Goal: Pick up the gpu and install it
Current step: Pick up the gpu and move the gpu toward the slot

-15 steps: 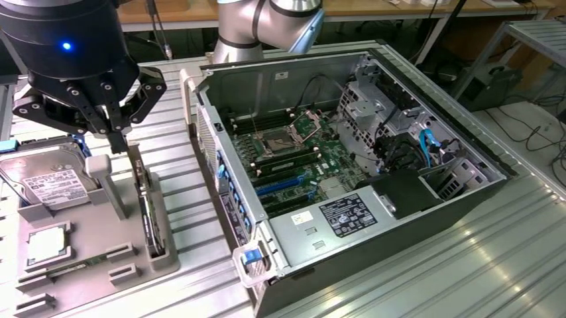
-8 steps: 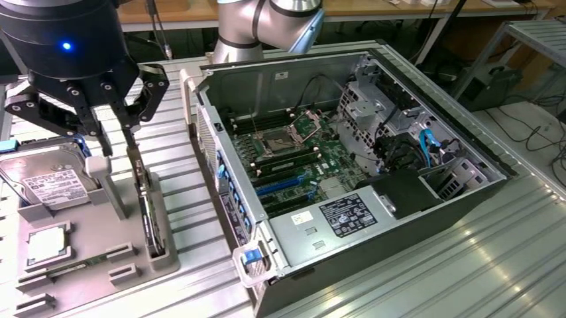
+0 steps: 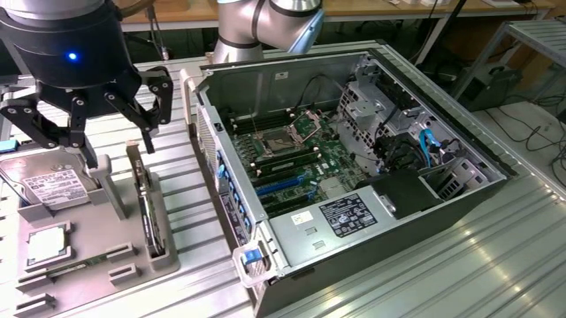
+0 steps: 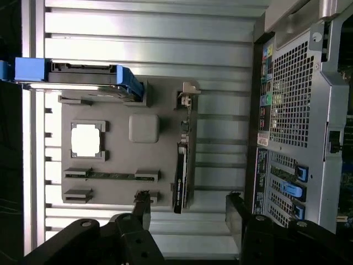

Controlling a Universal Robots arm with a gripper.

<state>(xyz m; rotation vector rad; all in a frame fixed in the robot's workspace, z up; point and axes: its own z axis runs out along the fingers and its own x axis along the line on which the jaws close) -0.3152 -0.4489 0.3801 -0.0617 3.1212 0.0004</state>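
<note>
Hovering over the parts tray (image 3: 93, 228) in the exterior view: gripper (image 3: 116, 154) spread wide, gripping nothing, above the gpu (image 3: 147, 205). Card stands on edge in its tray slot, beside the open PC case (image 3: 256, 86). Wrist view: gpu (image 4: 181, 174) lines up between the 2 fingers (image 4: 142, 207), apart from both. Pick not done, install not done: 0 of 2 steps.
</note>
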